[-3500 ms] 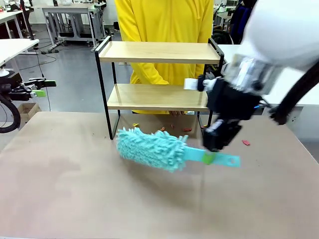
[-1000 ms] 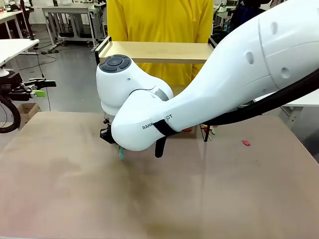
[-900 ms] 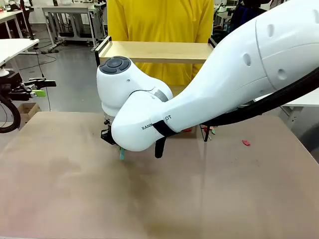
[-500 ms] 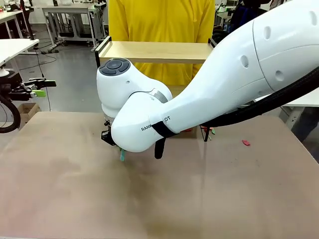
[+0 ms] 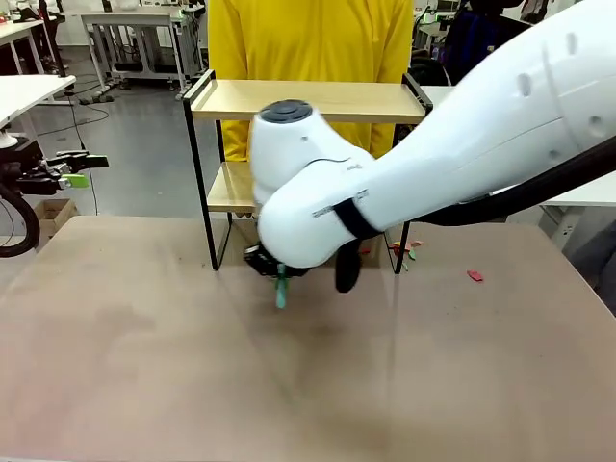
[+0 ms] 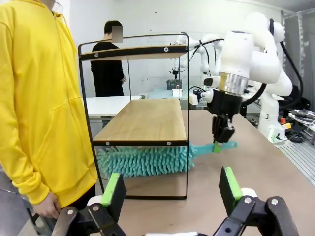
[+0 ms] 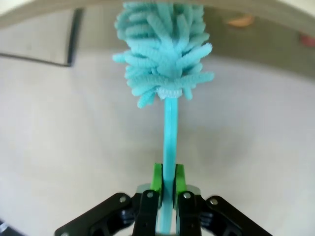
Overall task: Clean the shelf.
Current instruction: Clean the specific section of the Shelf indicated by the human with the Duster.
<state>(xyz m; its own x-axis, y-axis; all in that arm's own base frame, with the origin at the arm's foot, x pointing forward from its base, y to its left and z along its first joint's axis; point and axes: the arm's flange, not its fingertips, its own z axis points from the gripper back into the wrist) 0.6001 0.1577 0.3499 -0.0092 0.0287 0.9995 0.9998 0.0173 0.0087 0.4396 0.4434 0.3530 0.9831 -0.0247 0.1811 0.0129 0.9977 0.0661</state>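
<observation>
The shelf (image 5: pixel 308 101) is standing upright at the far middle of the table (image 5: pixel 144 366), just in front of a person (image 5: pixel 308 38) in a yellow hoodie. The right arm is reaching across from the right and covering most of the lower board in the front view. The right gripper (image 7: pixel 167 179) is pinching the flat handle of a teal duster (image 7: pixel 165 64) between its green pads, jaws narrow. In the left wrist view the duster's fluffy head is sitting under the lower board, between it and the table, with the handle sticking out to the right. The left gripper (image 6: pixel 172 189) is hanging off to the left, well apart from the shelf, jaws wide and holding nothing. A small red scrap (image 5: pixel 474 275) is lying on the table, right of the shelf
</observation>
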